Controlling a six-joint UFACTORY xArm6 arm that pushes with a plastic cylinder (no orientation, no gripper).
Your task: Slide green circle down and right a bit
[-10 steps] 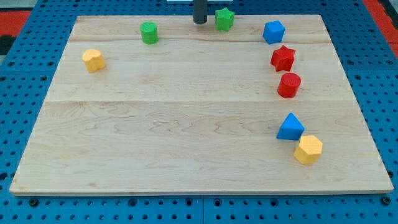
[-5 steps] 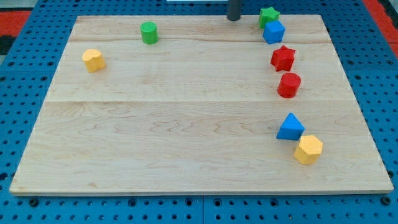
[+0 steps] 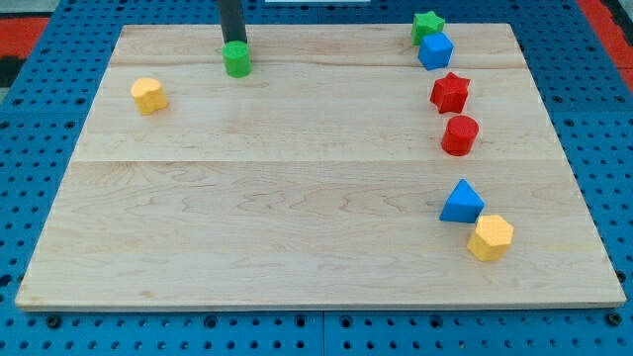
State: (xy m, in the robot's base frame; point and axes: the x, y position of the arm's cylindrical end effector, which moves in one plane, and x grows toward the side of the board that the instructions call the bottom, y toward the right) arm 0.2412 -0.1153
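The green circle (image 3: 236, 59) is a small green cylinder near the view's top, left of centre on the wooden board (image 3: 297, 178). My tip (image 3: 232, 42) is the lower end of a dark rod that comes down from the view's top edge. It sits right at the circle's upper side, touching or almost touching it.
A green star (image 3: 428, 24) and a blue cube (image 3: 435, 50) sit at the top right. A red star (image 3: 449, 92) and a red cylinder (image 3: 460, 134) lie below them. A blue triangle (image 3: 461, 202) and a yellow hexagon (image 3: 491, 237) sit at the lower right. A yellow heart (image 3: 148, 95) lies at the left.
My tip pushed the green star right to the blue cube's top, then swung left across the top edge to the green circle's upper side. The circle has shifted slightly down.
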